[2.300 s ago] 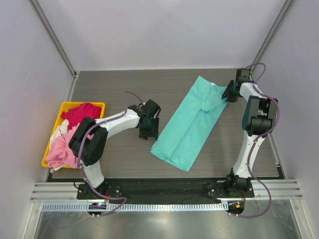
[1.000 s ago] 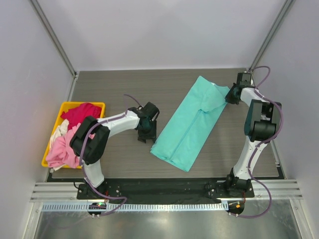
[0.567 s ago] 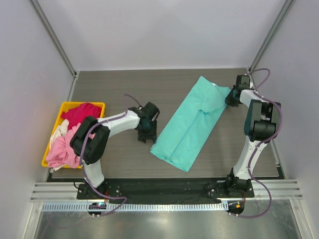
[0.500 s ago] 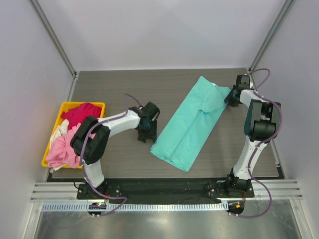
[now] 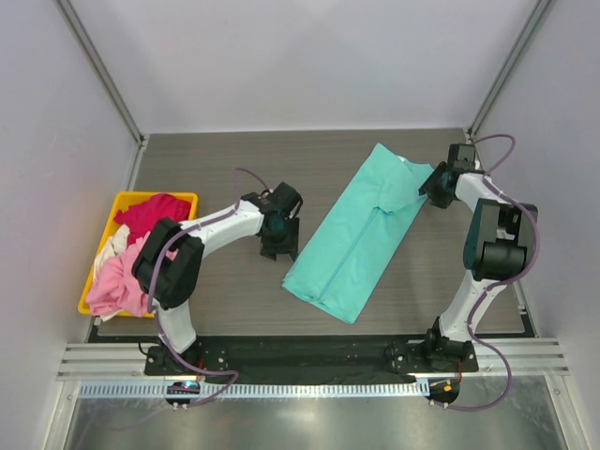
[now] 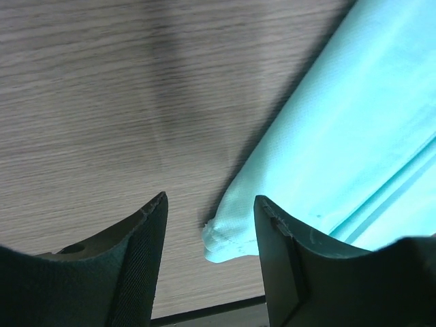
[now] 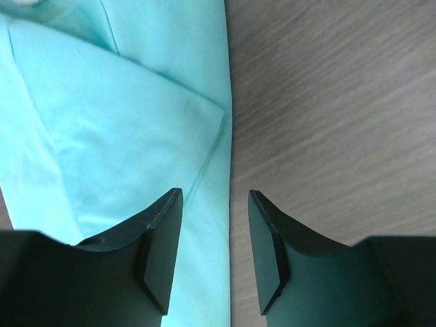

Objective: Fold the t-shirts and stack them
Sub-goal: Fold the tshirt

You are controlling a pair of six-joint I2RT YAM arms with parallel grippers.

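A teal t-shirt [image 5: 361, 230], folded lengthwise, lies slantwise on the table. My left gripper [image 5: 279, 246] hangs by its near left corner. In the left wrist view this gripper [image 6: 210, 204] is open, with the shirt's rumpled corner [image 6: 228, 235] lying on the wood below the gap. My right gripper [image 5: 429, 187] is at the shirt's far right edge. In its wrist view the gripper [image 7: 214, 197] is open above the straight teal edge [image 7: 219, 170], holding nothing. Magenta-red [image 5: 150, 214], whitish [image 5: 112, 244] and light pink [image 5: 117, 281] t-shirts are heaped in the bin.
A yellow bin [image 5: 192, 197] sits at the table's left edge, its shirts spilling over the near rim. Bare wood-grain table [image 5: 234, 169] lies between bin and teal shirt. A black strip [image 5: 309, 352] runs along the near edge by the arm bases.
My right gripper has gone from shut to open at the shirt's far right edge, letting go of the cloth. The left gripper has shifted slightly away from the near edge and opened a little wider.
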